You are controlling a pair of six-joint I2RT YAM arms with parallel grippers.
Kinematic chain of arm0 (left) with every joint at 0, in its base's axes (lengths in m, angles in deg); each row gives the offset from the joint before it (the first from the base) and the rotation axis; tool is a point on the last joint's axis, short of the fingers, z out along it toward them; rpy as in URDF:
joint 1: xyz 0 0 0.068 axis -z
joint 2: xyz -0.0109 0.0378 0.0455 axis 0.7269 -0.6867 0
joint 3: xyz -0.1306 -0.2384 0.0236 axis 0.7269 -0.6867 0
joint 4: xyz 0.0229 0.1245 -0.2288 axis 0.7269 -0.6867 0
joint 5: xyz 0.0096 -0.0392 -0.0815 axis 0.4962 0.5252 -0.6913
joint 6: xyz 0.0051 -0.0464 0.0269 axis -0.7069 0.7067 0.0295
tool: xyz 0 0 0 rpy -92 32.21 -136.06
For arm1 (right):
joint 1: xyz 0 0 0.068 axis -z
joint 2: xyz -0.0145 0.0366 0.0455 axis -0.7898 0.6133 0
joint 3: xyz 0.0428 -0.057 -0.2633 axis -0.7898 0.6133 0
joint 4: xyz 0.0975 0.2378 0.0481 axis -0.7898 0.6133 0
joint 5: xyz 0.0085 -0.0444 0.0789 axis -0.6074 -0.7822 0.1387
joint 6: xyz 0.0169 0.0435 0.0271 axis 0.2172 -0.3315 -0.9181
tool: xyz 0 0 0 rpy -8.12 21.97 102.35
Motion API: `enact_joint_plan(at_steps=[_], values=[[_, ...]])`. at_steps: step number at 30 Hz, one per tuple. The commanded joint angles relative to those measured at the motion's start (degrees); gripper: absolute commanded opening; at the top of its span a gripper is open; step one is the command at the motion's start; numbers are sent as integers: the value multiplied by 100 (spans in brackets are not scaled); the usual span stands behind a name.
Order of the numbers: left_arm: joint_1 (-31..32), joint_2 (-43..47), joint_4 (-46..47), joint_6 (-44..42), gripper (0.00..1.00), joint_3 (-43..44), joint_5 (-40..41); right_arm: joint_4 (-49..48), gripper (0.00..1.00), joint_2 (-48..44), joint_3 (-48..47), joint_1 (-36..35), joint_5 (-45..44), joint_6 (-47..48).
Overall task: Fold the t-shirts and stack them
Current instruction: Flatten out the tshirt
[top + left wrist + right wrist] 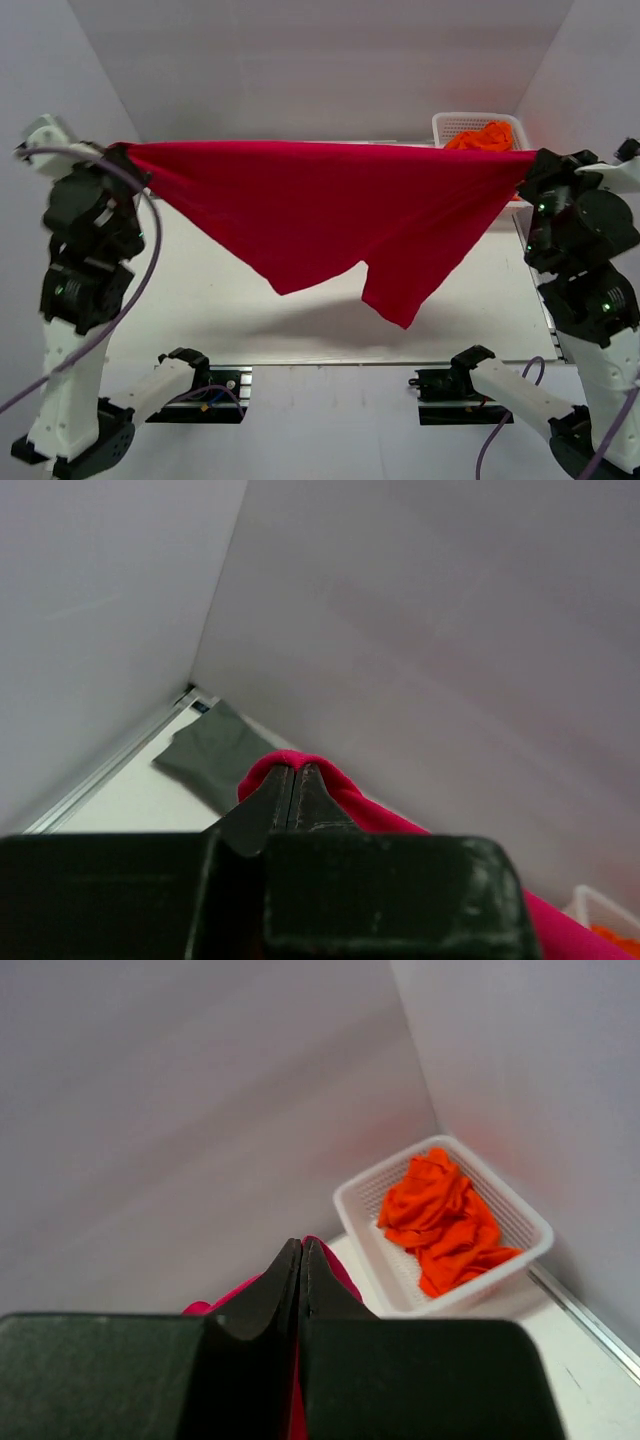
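Note:
A crimson red t-shirt (320, 205) hangs stretched in the air between both arms, its top edge taut and its lower folds drooping above the table. My left gripper (122, 150) is shut on the shirt's left end; in the left wrist view red cloth (330, 780) wraps over the closed gripper (294, 770). My right gripper (528, 160) is shut on the right end, and red fabric (340, 1268) shows behind its closed tips (302, 1245). Orange t-shirts (445, 1220) lie bunched in the basket. A dark grey-green t-shirt (215, 755) lies flat at the table's far left corner.
The white mesh basket (455, 124) stands at the back right corner, also seen in the right wrist view, basket (375, 1235). White walls close in the table on three sides. The table's near edge runs just ahead of the arm bases (320, 365).

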Motion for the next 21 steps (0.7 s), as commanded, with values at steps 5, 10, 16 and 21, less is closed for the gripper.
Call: enact_joint_plan(at_steps=[5, 10, 16, 21], values=[[-15, 625, -174, -41, 0, 395, -415, -186, 0, -219, -484, 24, 859, 143], [-15, 432, -174, 73, 0, 1, -362, -229, 0, 69, -273, 15, 938, 11], [-85, -841, 80, 337, 0, -764, -344, -300, 0, 1017, 262, 59, 1132, -366], [-313, -2414, 221, 548, 0, -940, -423, -598, 0, 2310, 404, 147, 1263, -420]])
